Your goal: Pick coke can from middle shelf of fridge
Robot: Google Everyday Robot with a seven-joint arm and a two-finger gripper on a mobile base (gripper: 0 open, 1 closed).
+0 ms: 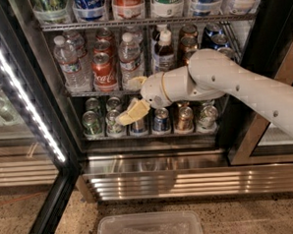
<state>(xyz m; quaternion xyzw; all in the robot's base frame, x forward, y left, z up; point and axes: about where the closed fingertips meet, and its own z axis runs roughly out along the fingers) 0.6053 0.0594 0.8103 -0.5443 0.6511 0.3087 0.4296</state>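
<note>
Just right of the coke can (104, 72), gripper (125, 101), jaws spread wide, empty.

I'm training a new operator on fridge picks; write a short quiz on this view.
1. True or false: the hand is shut on the coke can.
2. The coke can stands between: A two water bottles; B two blue cans; C two jars.
3. Fill in: its shelf is the ____ of three in view.
Key: 1 false, it hangs open right of the can in the picture; 2 A; 3 middle.
</note>
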